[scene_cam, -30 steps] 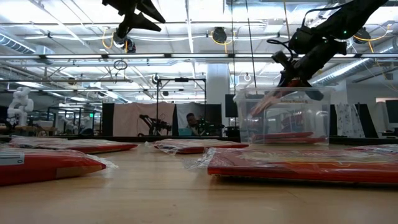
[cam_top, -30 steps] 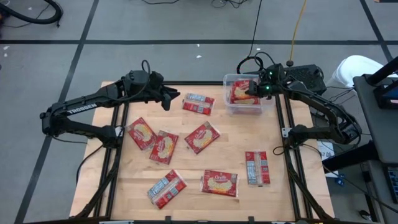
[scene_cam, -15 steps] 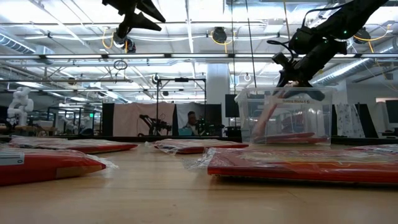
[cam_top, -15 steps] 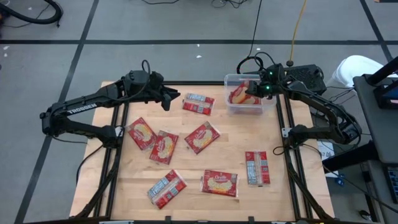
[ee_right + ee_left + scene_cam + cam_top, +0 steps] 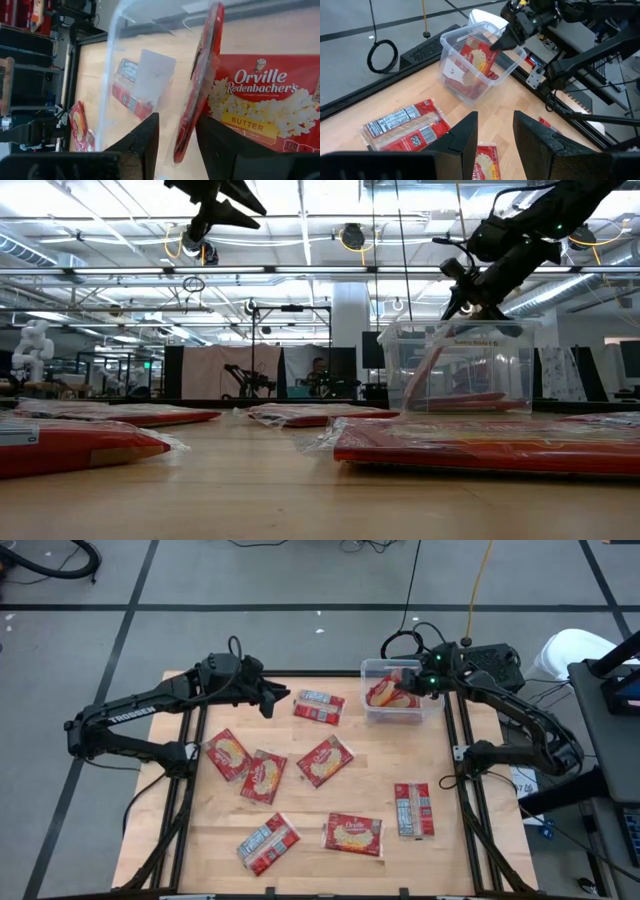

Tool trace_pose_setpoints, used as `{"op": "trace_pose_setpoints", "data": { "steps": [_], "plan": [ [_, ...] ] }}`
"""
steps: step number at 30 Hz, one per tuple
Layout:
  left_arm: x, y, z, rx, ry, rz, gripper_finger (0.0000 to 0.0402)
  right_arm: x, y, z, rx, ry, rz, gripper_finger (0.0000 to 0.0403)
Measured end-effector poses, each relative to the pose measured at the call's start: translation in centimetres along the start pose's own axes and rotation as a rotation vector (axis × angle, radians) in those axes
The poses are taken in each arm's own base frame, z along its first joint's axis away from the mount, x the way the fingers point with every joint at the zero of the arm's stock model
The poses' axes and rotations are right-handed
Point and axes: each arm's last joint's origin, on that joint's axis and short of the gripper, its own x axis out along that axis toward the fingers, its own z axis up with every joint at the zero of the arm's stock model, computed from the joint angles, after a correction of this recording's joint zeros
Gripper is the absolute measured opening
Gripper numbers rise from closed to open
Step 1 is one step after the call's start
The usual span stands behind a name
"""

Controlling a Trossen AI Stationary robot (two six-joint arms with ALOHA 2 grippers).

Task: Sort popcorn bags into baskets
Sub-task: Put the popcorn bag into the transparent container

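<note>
High view, left to right: left gripper (image 5: 277, 698) hovers over the table's far-left edge, fingers parted, holding nothing. Seven popcorn bags (image 5: 325, 760) lie scattered on the wooden table (image 5: 470, 840). Right gripper (image 5: 408, 683) sits above the clear tub (image 5: 391, 715) — jaws parted, gripping nothing — a packet (image 5: 385, 692) leaning tilted inside.

1. A light wooden table (image 5: 370, 780) with a black metal frame carries everything.
2. Seven flat red popcorn bags (image 5: 325, 760) lie scattered on the bare wood, none overlapping except two that touch at the left.
3. A small clear plastic rectangular tub (image 5: 372, 708) stands at the far right corner.
</note>
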Motion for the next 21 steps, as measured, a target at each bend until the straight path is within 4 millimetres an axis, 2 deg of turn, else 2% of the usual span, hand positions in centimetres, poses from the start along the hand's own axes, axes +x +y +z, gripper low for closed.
{"op": "trace_pose_setpoints", "data": {
  "steps": [12,21],
  "plan": [
    [0.0,-0.4,-0.3,0.012,0.021,-0.02,0.0129,-2.7,0.9,-0.7,-0.027,-0.106,0.002,0.0121],
    [0.0,-0.3,-0.4,0.057,0.034,-0.013,0.0129,-4.6,2.4,-1.6,-0.021,-0.159,0.094,0.0121]
  ]
}}
